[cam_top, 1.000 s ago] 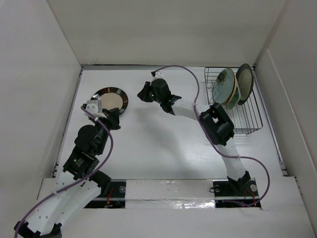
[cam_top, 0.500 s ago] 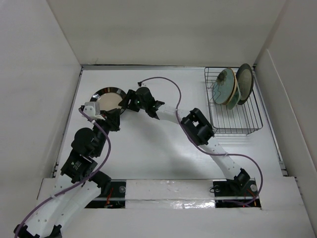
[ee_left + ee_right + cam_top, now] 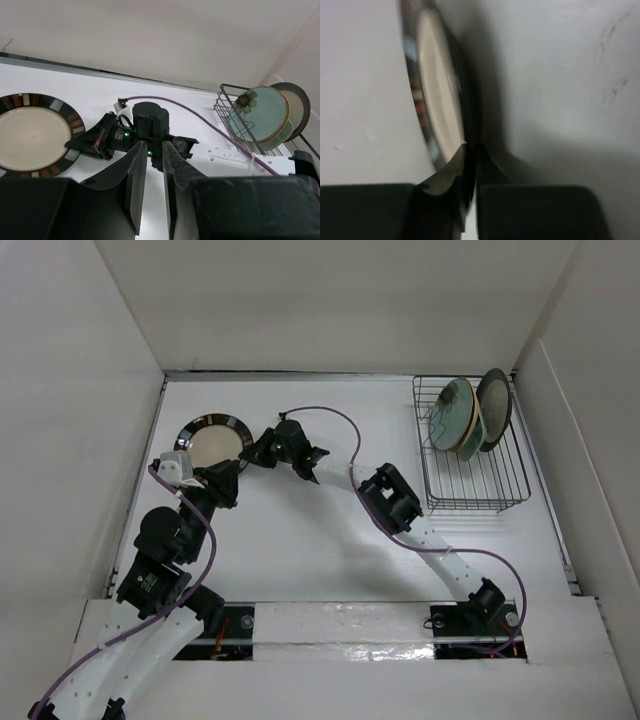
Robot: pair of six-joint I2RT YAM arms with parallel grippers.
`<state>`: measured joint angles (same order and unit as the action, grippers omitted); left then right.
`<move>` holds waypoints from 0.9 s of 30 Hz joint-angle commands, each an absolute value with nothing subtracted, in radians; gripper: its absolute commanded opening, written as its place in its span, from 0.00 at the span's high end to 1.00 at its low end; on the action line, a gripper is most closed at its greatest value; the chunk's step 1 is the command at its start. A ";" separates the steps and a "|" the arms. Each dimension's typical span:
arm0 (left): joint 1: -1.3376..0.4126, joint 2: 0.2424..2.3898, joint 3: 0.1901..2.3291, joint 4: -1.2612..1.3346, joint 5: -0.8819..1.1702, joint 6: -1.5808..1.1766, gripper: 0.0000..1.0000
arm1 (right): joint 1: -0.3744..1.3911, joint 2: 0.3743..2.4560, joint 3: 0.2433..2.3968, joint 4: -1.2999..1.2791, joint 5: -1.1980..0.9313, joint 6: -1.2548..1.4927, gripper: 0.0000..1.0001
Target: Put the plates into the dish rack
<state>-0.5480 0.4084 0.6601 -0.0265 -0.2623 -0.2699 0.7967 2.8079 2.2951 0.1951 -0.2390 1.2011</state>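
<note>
white matte tabletop (image 3: 320,570), plain white walls (image 3: 330,300). i see the glossy round striped plate (image 3: 212,440), cream centre with a dark banded rim, at far left. right gripper (image 3: 470,160) pinches its rim. left gripper (image 3: 154,150) is slightly parted and empty. the thin-wire dish rack (image 3: 490,485) at far right holds upright plates (image 3: 455,415).
</note>
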 commanded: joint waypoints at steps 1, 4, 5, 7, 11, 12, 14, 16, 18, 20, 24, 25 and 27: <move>-0.545 0.411 0.660 0.017 -0.261 -0.261 0.83 | 0.805 2.784 2.264 0.248 -0.250 1.189 1.00; -0.545 0.419 0.663 0.020 -0.256 -0.259 0.83 | 0.796 2.676 2.104 0.398 -0.236 1.180 1.00; -0.545 0.422 0.663 0.018 -0.261 -0.259 0.83 | 0.796 2.646 2.045 0.428 -0.238 1.174 1.00; -0.545 0.423 0.666 0.011 -0.265 -0.259 0.83 | 0.796 2.541 1.993 0.524 -0.247 1.137 1.00; -0.545 0.408 0.663 0.015 -0.307 -0.255 0.82 | 0.796 2.288 1.846 0.592 -0.177 0.988 1.00; -0.545 0.407 0.663 0.014 -0.314 -0.255 0.82 | 0.796 2.237 1.795 0.580 -0.157 0.910 1.00; -0.545 0.397 0.664 0.008 -0.318 -0.253 0.81 | 0.773 2.085 1.726 0.581 -0.103 0.852 1.00; -0.545 0.387 0.661 0.017 -0.321 -0.252 0.79 | 0.726 1.982 1.595 0.600 -0.078 0.787 1.00; -0.545 0.390 0.657 0.015 -0.316 -0.252 0.77 | 0.660 1.837 1.513 0.588 -0.054 0.715 1.00; -0.545 0.402 0.664 0.008 -0.284 -0.255 0.75 | 0.615 1.701 1.425 0.534 -0.023 0.642 1.00; -0.545 0.408 0.660 0.017 -0.259 -0.256 0.73 | 0.531 1.441 1.257 0.367 0.271 0.349 1.00; -0.545 0.413 0.660 0.012 -0.256 -0.258 0.73 | 0.494 1.402 1.231 0.350 0.323 0.307 1.00; -0.545 0.413 0.663 0.011 -0.239 -0.261 0.72 | 0.450 1.327 1.210 0.261 0.437 0.231 1.00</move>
